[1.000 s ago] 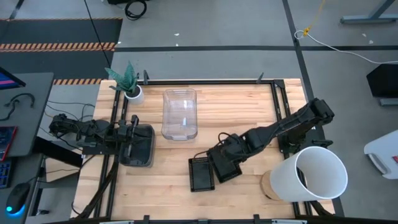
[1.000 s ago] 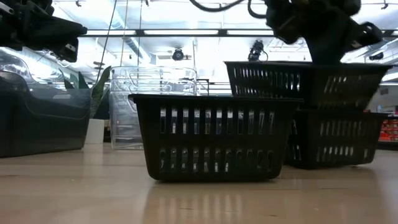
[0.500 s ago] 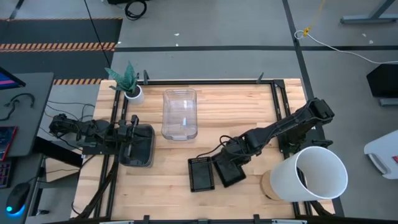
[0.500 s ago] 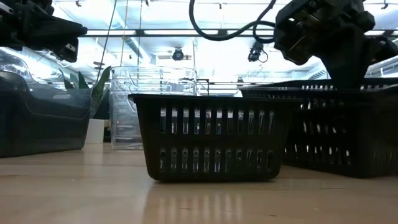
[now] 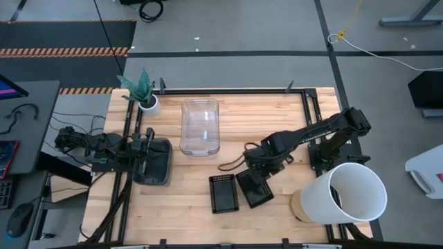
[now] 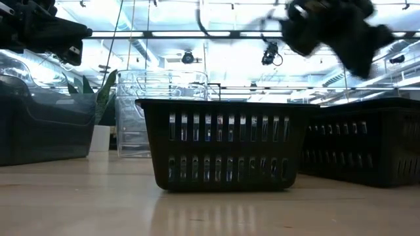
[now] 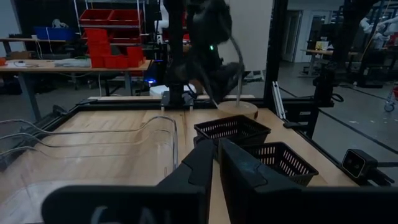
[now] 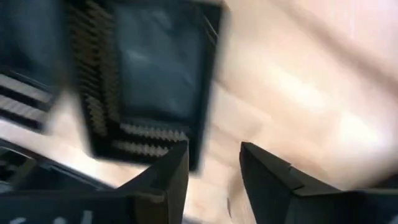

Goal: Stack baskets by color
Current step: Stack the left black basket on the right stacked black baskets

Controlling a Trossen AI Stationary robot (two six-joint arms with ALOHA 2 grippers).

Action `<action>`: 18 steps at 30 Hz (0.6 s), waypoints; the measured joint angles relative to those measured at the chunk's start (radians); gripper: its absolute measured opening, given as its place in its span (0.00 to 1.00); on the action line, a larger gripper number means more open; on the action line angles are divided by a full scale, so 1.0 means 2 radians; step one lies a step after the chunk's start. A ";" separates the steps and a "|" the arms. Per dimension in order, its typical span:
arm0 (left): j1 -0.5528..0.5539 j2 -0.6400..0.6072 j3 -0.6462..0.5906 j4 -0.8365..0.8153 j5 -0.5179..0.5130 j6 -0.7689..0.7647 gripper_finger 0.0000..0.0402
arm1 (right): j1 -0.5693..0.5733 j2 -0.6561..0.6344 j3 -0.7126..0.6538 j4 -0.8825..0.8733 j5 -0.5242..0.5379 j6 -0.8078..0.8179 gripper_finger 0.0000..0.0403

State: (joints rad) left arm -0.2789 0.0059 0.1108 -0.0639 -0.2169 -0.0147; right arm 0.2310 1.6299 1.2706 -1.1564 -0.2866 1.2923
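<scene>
Two stacked black mesh baskets [image 5: 254,188] sit nested on the table, right of a single black basket [image 5: 223,193], which fills the front of the low view [image 6: 226,144]. My right gripper [image 5: 258,166] hangs open just above the stack's far end [image 8: 149,81], touching nothing. A clear bin [image 5: 200,126] stands behind. At the left edge my left gripper [image 5: 145,149] is shut and level over the smoky grey trays [image 5: 154,162], clear of them in the low view [image 6: 46,33].
A big white lampshade stands upright at the near right corner, above a round wooden disc [image 5: 300,205]. A small white plant pot [image 5: 147,104] stands at the far left. Bare wood lies in front of the black baskets.
My right gripper has opened and let go of the black basket it held. That basket has dropped from its raised place down into the black basket beneath it. The gripper has then moved up and toward the far edge, tipping as it went.
</scene>
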 joint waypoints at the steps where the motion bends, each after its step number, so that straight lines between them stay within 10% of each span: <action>1: 0.000 0.000 0.000 0.000 0.000 0.000 0.08 | 0.000 0.000 0.012 0.006 0.020 -0.010 0.37; 11: 0.000 0.000 0.000 0.000 0.000 0.000 0.07 | 0.022 0.047 0.034 0.236 0.175 -0.206 0.37; 18: 0.000 0.000 0.000 0.000 0.000 0.000 0.09 | 0.022 0.151 0.132 0.205 0.219 -0.348 0.37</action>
State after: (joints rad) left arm -0.2789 0.0059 0.1108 -0.0635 -0.2169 -0.0147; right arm 0.2745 1.9322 1.5340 -0.7469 0.1505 0.5964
